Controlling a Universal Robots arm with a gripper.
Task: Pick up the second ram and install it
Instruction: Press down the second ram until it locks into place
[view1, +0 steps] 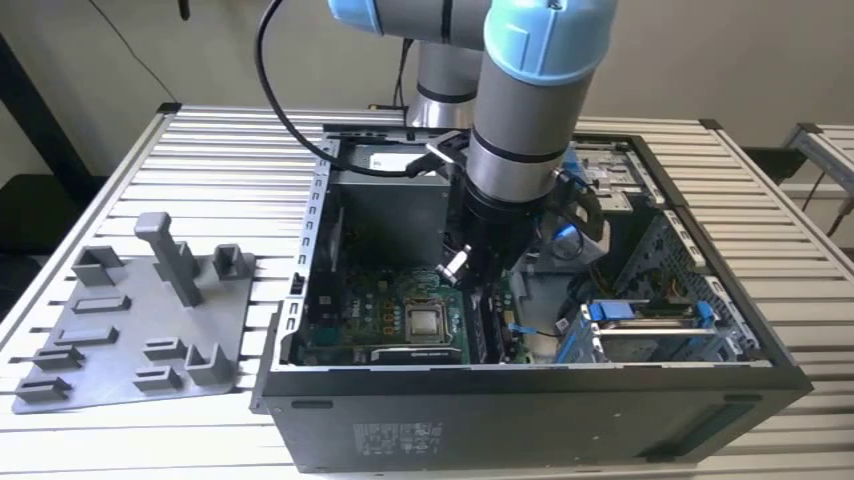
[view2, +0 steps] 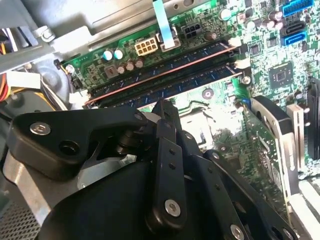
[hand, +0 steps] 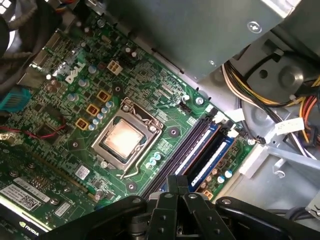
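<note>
The hand (view1: 461, 268) is lowered inside the open computer case (view1: 534, 400), directly above the memory slots (hand: 200, 150) beside the processor socket (hand: 127, 140). Its fingers (view2: 165, 112) are seen closed together, with nothing visibly clamped between them. The second ram (view2: 165, 65) is seen seated lengthwise in a slot on the green board (hand: 65, 90). A grey tray (view1: 134, 320) lies on the slatted surface (view1: 227, 150), at the exterior view's left.
</note>
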